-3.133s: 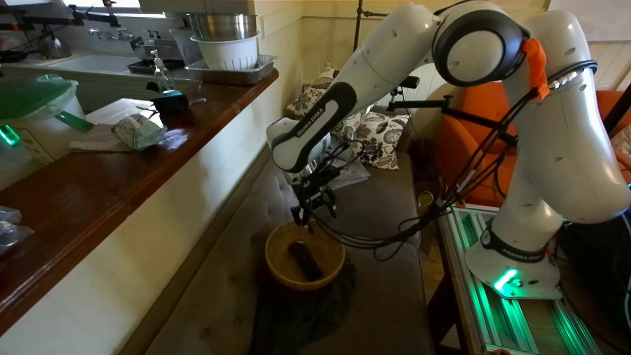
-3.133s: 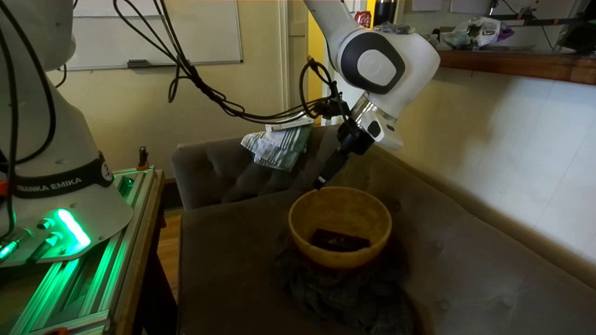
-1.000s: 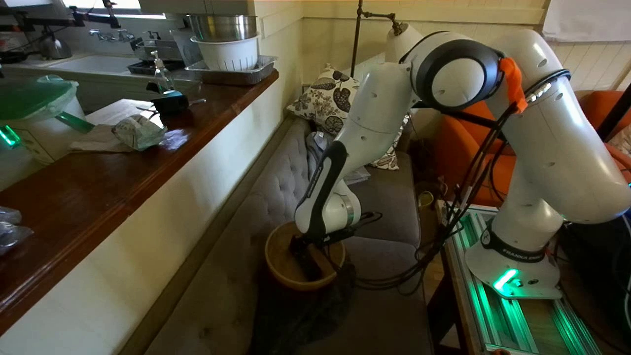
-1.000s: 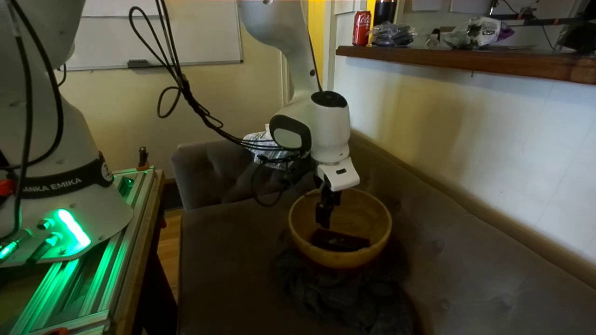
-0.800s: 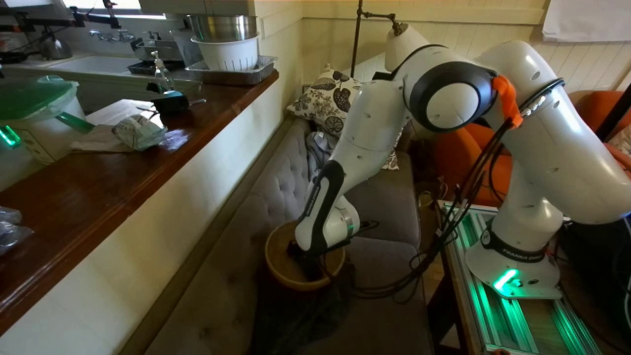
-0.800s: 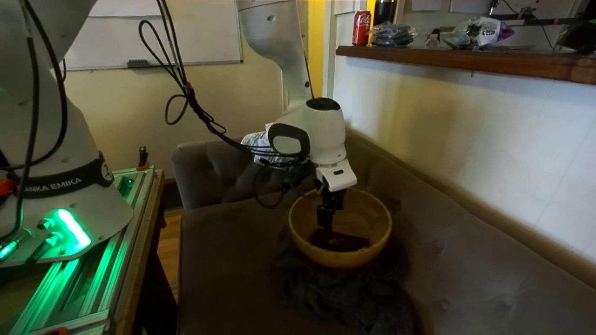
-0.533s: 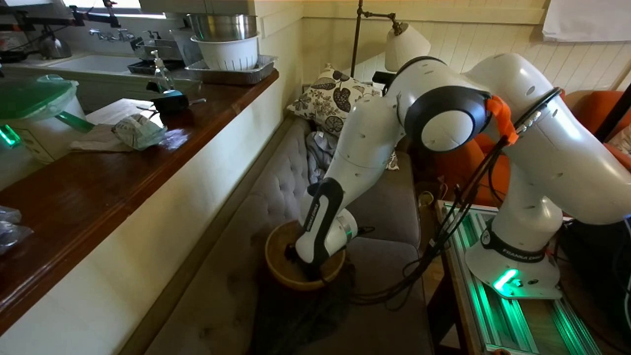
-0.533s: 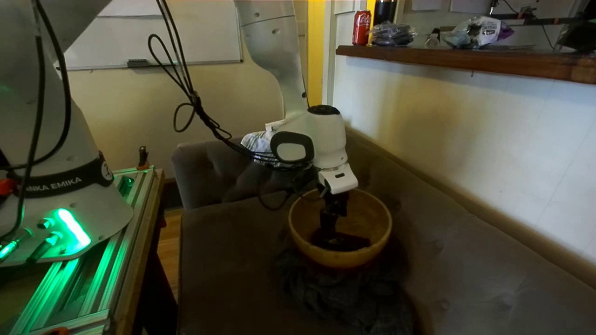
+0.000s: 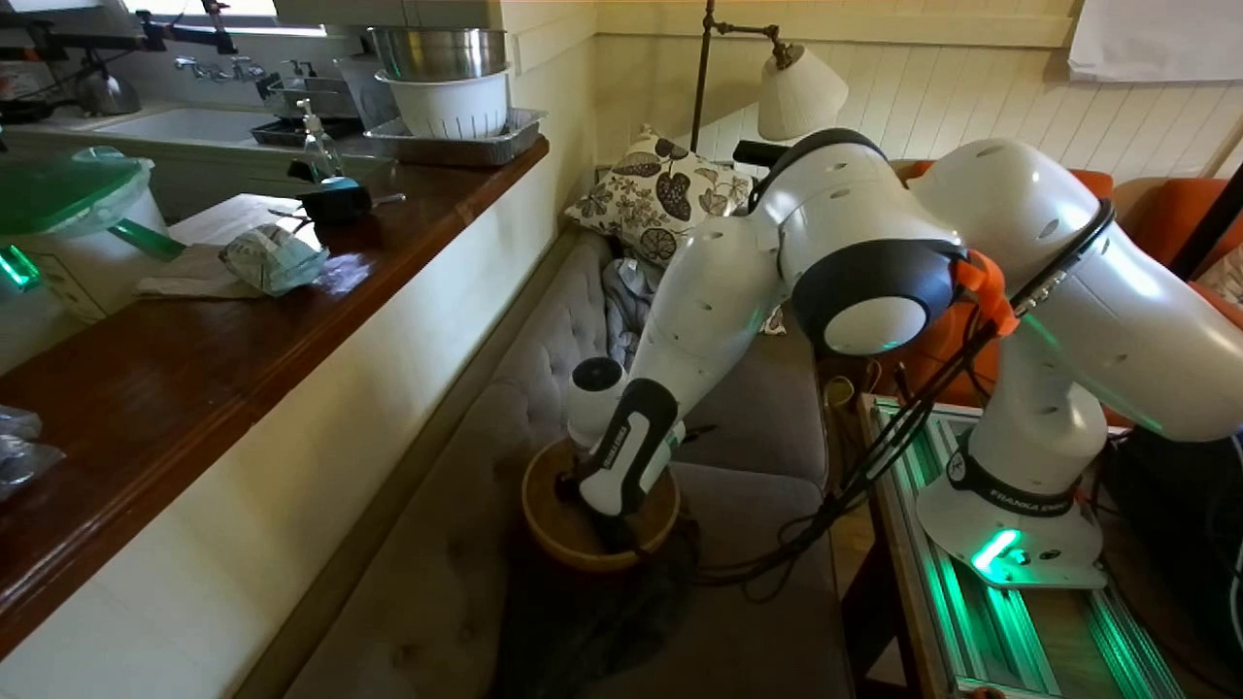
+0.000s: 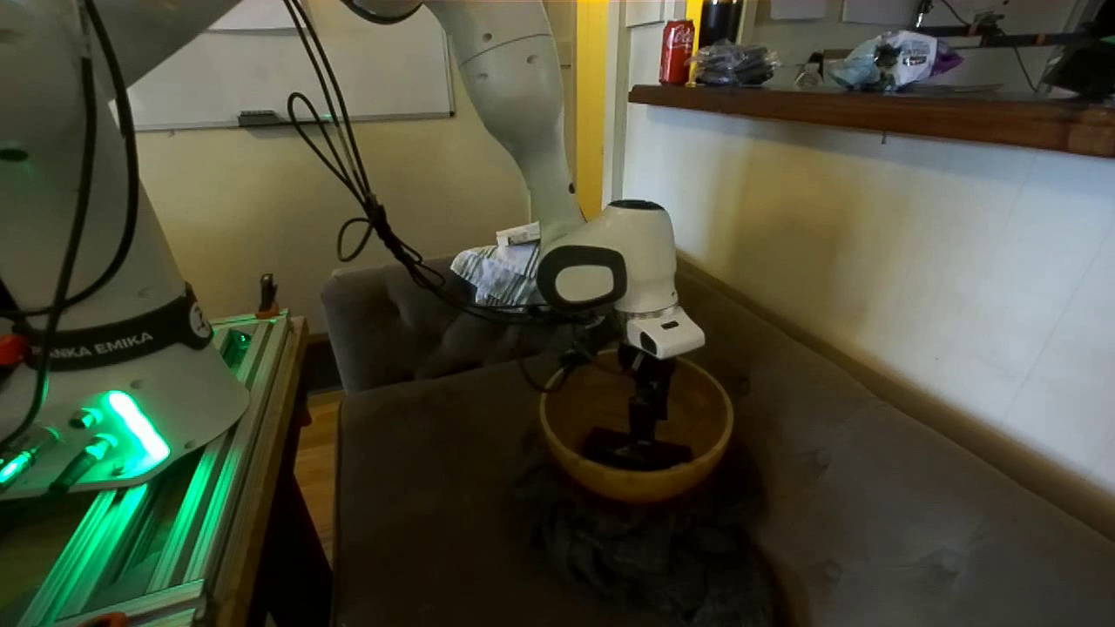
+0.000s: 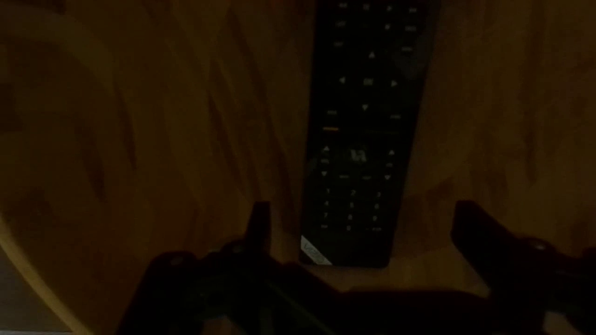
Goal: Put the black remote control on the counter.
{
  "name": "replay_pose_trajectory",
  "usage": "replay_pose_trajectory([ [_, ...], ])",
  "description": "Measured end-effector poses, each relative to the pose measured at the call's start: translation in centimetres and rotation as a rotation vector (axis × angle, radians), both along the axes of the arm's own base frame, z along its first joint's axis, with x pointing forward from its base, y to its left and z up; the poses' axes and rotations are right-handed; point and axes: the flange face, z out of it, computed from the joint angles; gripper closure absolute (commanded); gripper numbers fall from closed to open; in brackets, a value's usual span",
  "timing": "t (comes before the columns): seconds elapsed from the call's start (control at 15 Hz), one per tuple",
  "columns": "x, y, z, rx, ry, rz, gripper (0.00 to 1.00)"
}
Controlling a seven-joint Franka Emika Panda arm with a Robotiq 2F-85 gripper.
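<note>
While the black remote control [image 11: 361, 139] lies in the tan bowl [image 11: 163, 121], the fingers [image 11: 471, 231] stand spread wide to either side of its numbered end, gripping nothing.

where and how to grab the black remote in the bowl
Probably across its narrow width near the middle, from straight above: the black remote control is slim and lies face up, offering two long edges. The surrounding bowl wall would likely hinder a sideways approach. In the wrist view the open jaws flank its number-key end.
</note>
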Motion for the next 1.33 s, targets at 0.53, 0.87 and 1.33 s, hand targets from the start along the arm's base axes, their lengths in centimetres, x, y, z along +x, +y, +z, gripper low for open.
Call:
replay_pose_trajectory([
  [0.53, 0.2, 1.1, -2.3, -0.001, 0.154, 0.020, 0.00],
  [0.87, -0.1, 2.7, -3.4, 0.078, 0.225, -0.034, 0.00],
  [1.33, 1.5, 1.3, -3.4, 0.194, 0.230, -0.148, 0.00],
])
